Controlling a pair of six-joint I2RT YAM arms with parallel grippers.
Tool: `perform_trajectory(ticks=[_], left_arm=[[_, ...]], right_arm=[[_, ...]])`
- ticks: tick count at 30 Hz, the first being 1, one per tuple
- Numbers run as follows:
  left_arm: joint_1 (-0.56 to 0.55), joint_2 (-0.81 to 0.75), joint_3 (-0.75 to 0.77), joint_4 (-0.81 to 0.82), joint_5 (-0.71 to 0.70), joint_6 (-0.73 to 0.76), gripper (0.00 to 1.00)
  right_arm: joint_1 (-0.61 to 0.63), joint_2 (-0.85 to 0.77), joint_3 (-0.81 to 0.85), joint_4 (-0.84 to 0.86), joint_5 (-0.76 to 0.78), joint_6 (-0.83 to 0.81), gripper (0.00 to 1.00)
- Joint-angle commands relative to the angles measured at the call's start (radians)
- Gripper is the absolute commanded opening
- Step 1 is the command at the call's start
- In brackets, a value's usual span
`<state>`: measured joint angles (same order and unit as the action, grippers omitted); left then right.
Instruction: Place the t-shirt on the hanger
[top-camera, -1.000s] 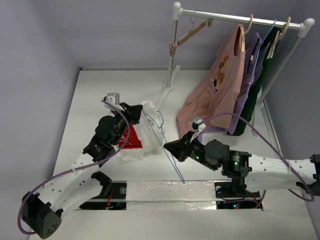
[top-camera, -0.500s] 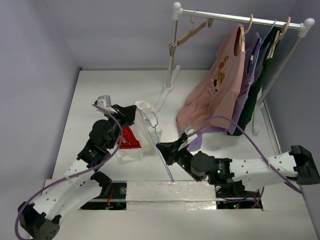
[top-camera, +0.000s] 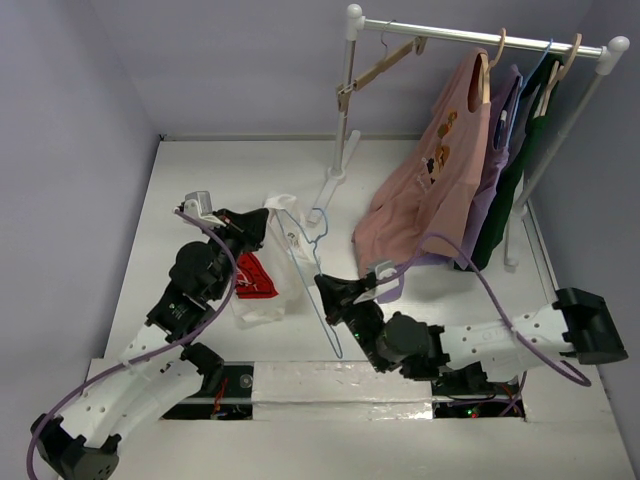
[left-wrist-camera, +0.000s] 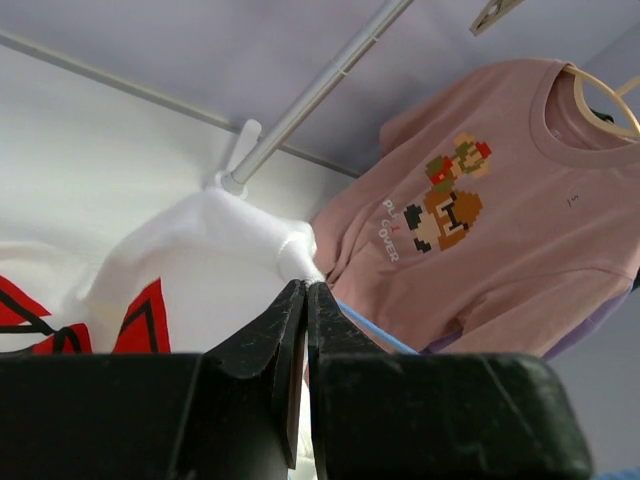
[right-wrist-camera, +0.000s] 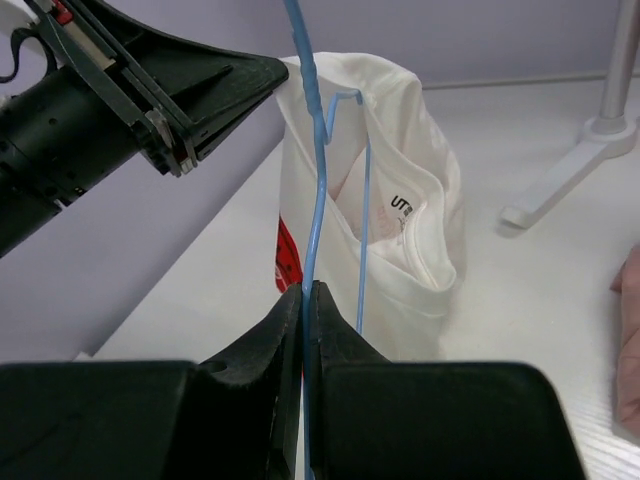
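Shirt in one gripper, hanger in the other

My left gripper (top-camera: 262, 226) is clamped tight on a bunch of the white t-shirt (top-camera: 268, 296), holding it up over the bench (top-camera: 195, 170). My right gripper (top-camera: 322, 286) is pinched closed on the blue wire hanger (top-camera: 303, 248), whose far end sits right at the shirt's collar.

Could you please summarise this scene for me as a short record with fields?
left tool: shut on a fold of the white t-shirt, holding it up
right tool: shut on the light-blue wire hanger
fit: one hanger end appears tucked into the collar opening
background: pink shirt hanging on the clothes rail
status: t-shirt not yet fully on the hanger
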<state>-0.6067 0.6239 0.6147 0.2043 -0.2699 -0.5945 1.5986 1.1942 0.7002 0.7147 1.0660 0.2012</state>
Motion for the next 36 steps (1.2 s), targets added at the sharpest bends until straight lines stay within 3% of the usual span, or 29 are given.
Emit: perform_trajectory(ticks=[1, 3, 10, 16, 20, 27, 32, 36], left_arm=[[0.004, 0.0, 0.031, 0.078, 0.058, -0.024, 0.0], [-0.005, -0.003, 0.03, 0.072, 0.066, -0.033, 0.0], [-0.024, -0.039, 0.023, 0.046, 0.092, -0.045, 0.0], [-0.024, -0.099, -0.038, 0.026, 0.109, -0.076, 0.0], [-0.024, -0.138, -0.082, 0.011, 0.098, -0.093, 0.0], [-0.024, -0.081, -0.078, 0.043, 0.216, -0.084, 0.0], [-0.024, -0.082, -0.049, -0.029, 0.233, -0.073, 0.0], [-0.024, -0.13, -0.064, -0.103, 0.183, -0.082, 0.0]], right_arm=[[0.004, 0.103, 0.065, 0.283, 0.094, -0.181, 0.0], [-0.005, 0.158, 0.103, 0.322, 0.106, -0.256, 0.0], [-0.092, 0.298, 0.205, 0.293, 0.071, -0.23, 0.0], [-0.231, 0.278, 0.274, -0.018, -0.076, 0.065, 0.0], [-0.244, 0.301, 0.234, 0.18, -0.138, -0.04, 0.0], [-0.291, 0.418, 0.291, 0.244, -0.244, -0.033, 0.0], [-0.354, 0.452, 0.291, 0.259, -0.339, 0.046, 0.0], [-0.364, 0.436, 0.257, 0.377, -0.363, -0.035, 0.0]])
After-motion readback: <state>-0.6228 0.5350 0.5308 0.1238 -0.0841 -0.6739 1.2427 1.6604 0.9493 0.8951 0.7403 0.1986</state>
